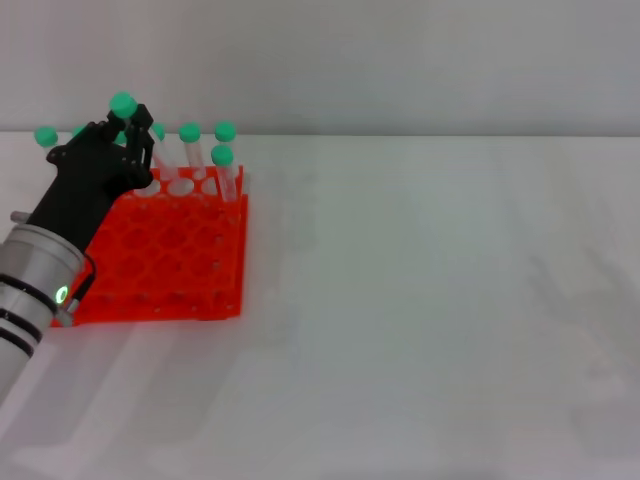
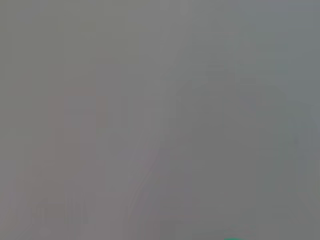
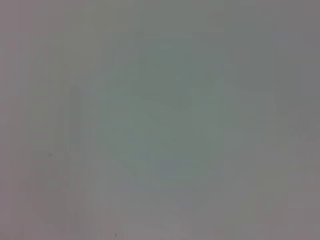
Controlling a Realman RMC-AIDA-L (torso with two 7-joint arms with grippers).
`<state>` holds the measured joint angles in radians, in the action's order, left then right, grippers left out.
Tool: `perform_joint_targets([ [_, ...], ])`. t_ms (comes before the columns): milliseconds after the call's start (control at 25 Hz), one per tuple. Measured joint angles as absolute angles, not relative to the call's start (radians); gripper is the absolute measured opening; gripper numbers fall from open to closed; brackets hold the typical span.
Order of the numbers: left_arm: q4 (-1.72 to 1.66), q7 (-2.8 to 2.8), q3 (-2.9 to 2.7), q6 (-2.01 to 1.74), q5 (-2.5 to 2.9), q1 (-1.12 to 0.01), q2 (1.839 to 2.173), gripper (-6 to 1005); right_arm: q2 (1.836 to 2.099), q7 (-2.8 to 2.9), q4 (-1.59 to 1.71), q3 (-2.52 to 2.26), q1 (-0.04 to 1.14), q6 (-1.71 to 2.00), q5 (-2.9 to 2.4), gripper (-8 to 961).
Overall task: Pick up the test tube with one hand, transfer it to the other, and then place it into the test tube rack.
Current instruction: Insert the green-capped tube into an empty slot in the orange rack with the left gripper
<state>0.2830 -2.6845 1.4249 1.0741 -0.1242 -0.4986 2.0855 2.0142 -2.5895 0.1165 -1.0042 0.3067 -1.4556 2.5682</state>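
Head view: left end effector (image 1: pixel 138 128) above the rack (image 1: pixel 165 255) rear, closed around the green-capped test tube (image 1: pixel 124 106); right unseen.

Lab bench: test tube rack (image 1: pixel 165 255), capped tubes (image 1: pixel 222 160)

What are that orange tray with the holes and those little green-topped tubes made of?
The test tube rack looks like moulded plastic: uniform bright orange-red with a slight sheen. The tubes standing in it seem clear plastic or glass, see-through, with matte green caps. The left gripper at the rack's far edge looks like black plastic or coated metal.
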Motion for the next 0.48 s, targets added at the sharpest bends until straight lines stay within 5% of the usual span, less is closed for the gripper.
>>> perform_joint_targets([
  [480,0.279,-2.689,1.416,0.976,-0.111,-0.542,2.086,217,2.016,-2.589,0.117,-1.007,0.322,-1.456,2.569,647],
])
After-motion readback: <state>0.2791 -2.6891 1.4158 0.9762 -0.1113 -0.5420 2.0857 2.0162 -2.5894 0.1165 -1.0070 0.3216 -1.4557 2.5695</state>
